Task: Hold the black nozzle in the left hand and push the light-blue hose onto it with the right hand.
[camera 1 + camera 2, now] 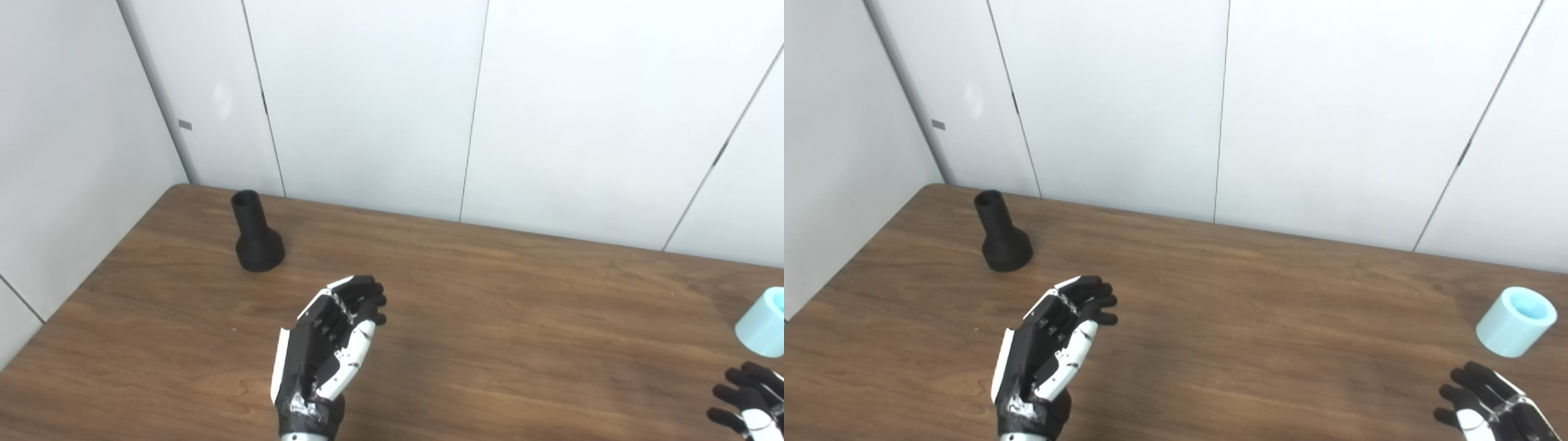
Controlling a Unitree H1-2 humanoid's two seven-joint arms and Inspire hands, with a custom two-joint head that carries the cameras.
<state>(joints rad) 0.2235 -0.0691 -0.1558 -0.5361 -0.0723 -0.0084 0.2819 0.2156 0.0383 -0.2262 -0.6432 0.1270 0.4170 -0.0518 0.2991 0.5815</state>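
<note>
Fingers (1093, 293) of the left hand (1047, 349) are loosely curled and close together, the palm turned sideways, and they grip nothing; the hand hovers over the wooden table (1249, 294), short of the black nozzle (1001, 236). That nozzle stands upright on its flared base toward the far left of the table, narrow open neck on top, clear of the hand. Near the lower right corner, the right hand (1488, 407) is only partly in frame, its fingers spread and empty. Just beyond it, near the right edge, the light-blue hose (1516, 321) stands as a short tube upright on its end, open mouth facing up, not touched by the hand.

Neither piece is held, so the step appears to be the left hand's reach for the nozzle. A sound approach would carry the hand forward and left, keeping it open until the fingers bracket the wide base or lower cone, then closing there so the narrow neck is left free for the hose. Coming in too high would risk tipping the nozzle, which looks light and top-narrow
</note>
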